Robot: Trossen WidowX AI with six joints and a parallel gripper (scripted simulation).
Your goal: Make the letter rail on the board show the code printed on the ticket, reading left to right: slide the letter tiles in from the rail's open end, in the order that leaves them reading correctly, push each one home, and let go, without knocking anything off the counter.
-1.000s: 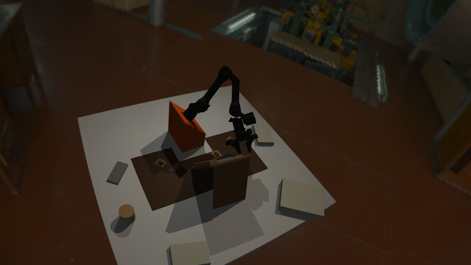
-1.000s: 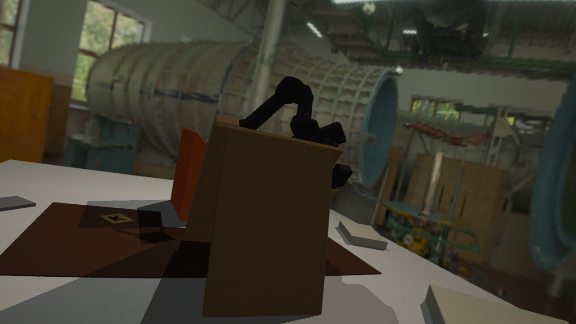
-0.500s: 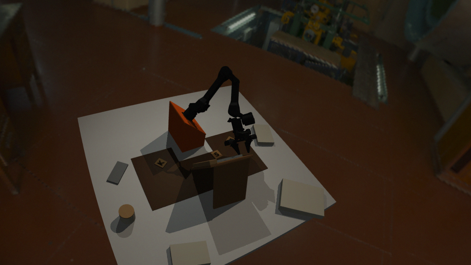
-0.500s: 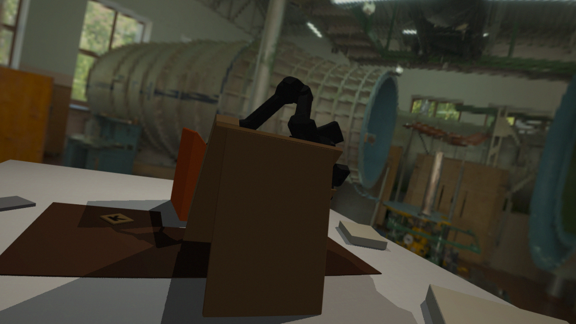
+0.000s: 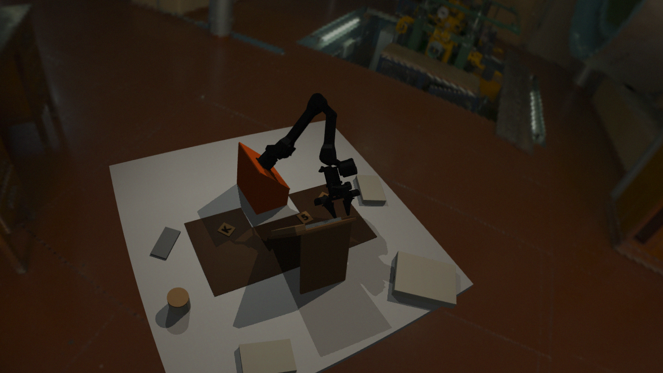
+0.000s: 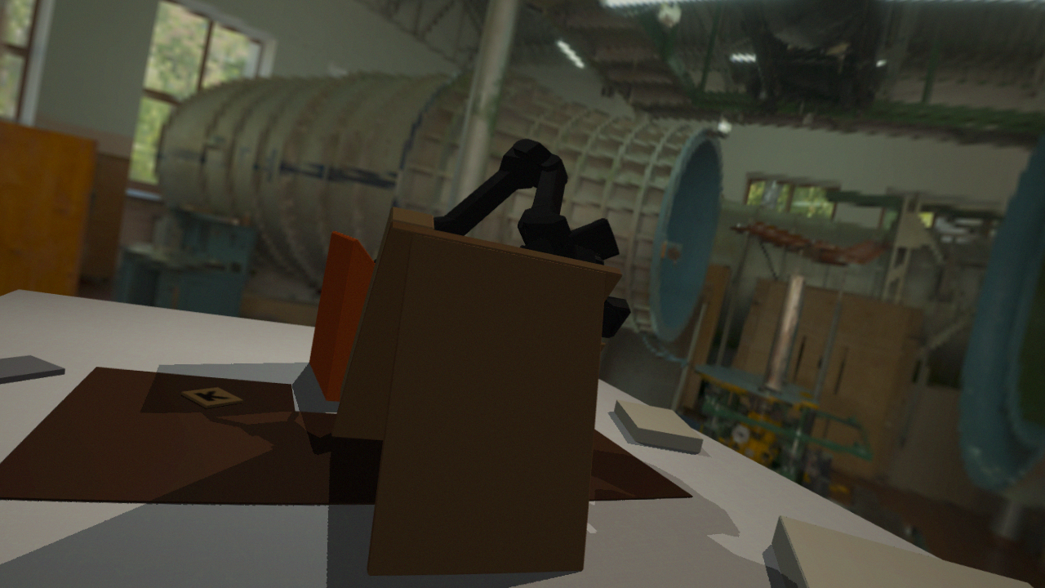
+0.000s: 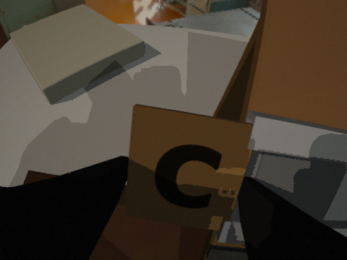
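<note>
My gripper (image 7: 184,175) (image 5: 340,211) is shut on a tan tile with a black letter C (image 7: 188,169). It holds the tile upright at the right end of the grey letter rail (image 7: 299,149) (image 5: 319,224), which runs along the brown board (image 5: 324,255) (image 6: 474,409) (image 7: 309,39). The tile's right edge is next to the rail's end; I cannot tell whether it has entered. A K tile (image 5: 225,229) (image 6: 211,396) and a 5 tile (image 5: 304,216) lie flat on the dark brown mat (image 5: 222,273). In the exterior view the board hides the fingers. The ticket is not readable.
An orange wedge (image 5: 259,181) (image 6: 340,314) stands behind the board by the arm's base. Cream boxes (image 5: 371,187) (image 5: 426,278) (image 5: 268,356) sit at the right and front of the white counter (image 5: 139,185). A grey slab (image 5: 165,242) and a tan cylinder (image 5: 177,297) are at the left.
</note>
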